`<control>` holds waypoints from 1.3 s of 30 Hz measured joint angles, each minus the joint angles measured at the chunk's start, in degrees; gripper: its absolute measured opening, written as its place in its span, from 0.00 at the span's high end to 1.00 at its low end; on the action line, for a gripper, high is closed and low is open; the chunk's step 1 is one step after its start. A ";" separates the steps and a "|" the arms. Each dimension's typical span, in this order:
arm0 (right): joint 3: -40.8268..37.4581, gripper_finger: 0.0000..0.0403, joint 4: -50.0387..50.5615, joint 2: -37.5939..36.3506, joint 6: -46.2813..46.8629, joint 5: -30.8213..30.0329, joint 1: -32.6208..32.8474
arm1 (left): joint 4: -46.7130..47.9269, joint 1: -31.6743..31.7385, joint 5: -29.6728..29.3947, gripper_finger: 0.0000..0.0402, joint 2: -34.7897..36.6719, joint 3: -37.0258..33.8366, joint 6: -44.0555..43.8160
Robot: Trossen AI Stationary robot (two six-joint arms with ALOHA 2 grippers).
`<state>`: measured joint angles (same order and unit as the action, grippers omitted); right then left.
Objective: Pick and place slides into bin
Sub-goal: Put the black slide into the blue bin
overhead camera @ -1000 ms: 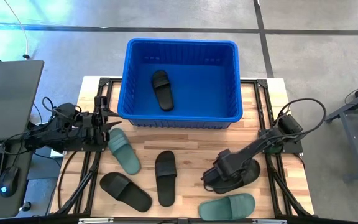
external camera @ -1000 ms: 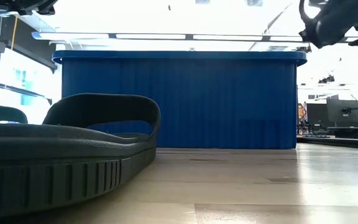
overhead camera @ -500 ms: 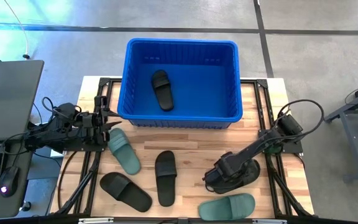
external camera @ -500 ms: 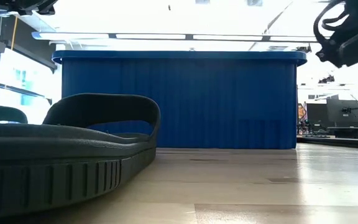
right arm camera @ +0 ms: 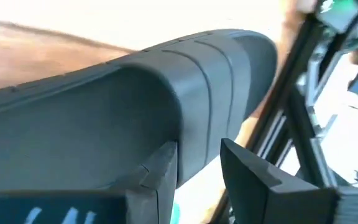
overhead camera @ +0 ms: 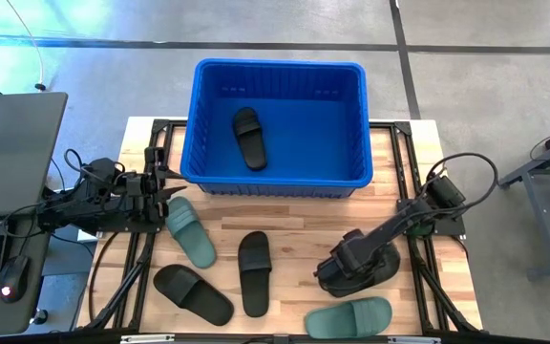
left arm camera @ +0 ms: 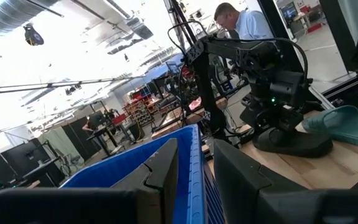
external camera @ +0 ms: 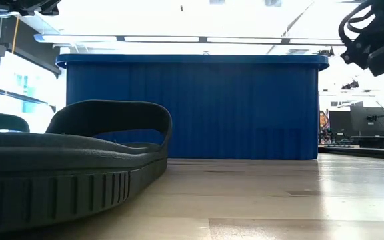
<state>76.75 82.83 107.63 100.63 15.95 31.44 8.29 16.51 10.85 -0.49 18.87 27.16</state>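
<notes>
The blue bin [overhead camera: 280, 65] stands at the table's far side with one black slide [overhead camera: 248, 137] lying flat in it. On the table lie a green slide [overhead camera: 190, 232], two black slides [overhead camera: 254, 272] [overhead camera: 192, 293], a second green slide [overhead camera: 349, 316], and a black slide [overhead camera: 378, 266] under my right gripper [overhead camera: 335, 275]. That gripper is part open above this slide. My left gripper [overhead camera: 175, 191] is part open and empty, by the bin's near left corner. My right gripper has its two fingers above the black slide, near the wide strap [right arm camera: 197, 118]. The fingers come slanting down from the table's right. The slide lies with its sole on the table. How far back the strap reaches is hidden by the gripper.
A black slide [external camera: 72, 167] fills the low view's near left, with the bin's wall [external camera: 192, 107] behind it. The left wrist view shows my right arm over its slide [left arm camera: 291, 140], a green slide [left arm camera: 344, 121] and a person [left arm camera: 241, 22] beyond the table. A laptop [overhead camera: 12, 153] sits at the left.
My right arm has sunk a little and shifted slightly toward the table's right edge over its black slide. The slides and my left arm have kept still.
</notes>
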 joint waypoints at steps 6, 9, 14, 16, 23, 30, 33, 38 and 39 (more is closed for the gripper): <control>0.00 0.72 -0.38 0.00 1.39 -2.59 0.78 | 0.00 -0.02 0.02 0.78 0.00 0.00 0.00; 0.00 0.72 -0.42 0.00 1.39 -2.70 0.88 | -0.02 -0.02 0.01 0.78 0.00 0.00 0.00; -2.66 0.72 -1.56 0.00 1.39 -1.77 0.96 | -0.02 0.00 0.00 0.78 0.00 0.00 0.00; -5.13 0.72 -3.13 0.00 1.09 0.97 0.94 | -0.02 0.00 0.01 0.78 0.00 0.00 0.01; -9.42 0.72 -3.38 0.00 -0.62 4.70 0.94 | -1.03 0.00 0.00 0.78 0.00 0.00 0.02; -8.92 0.89 -3.40 0.00 -2.96 3.95 0.84 | -1.40 -0.02 0.00 0.78 0.00 0.00 0.02; -8.92 0.98 -3.28 0.00 -3.79 3.86 0.83 | -1.40 -0.02 0.00 0.78 0.00 0.00 0.02; -5.57 0.98 -3.33 0.00 -5.07 -0.26 0.81 | -1.40 0.00 0.00 0.78 0.00 0.00 0.04; -3.93 0.99 -3.23 0.00 -5.70 -2.81 0.82 | -1.40 0.00 -0.01 0.78 0.01 0.00 0.03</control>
<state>72.82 79.60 107.63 94.93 13.14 32.26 6.90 16.51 10.85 -0.49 18.87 27.19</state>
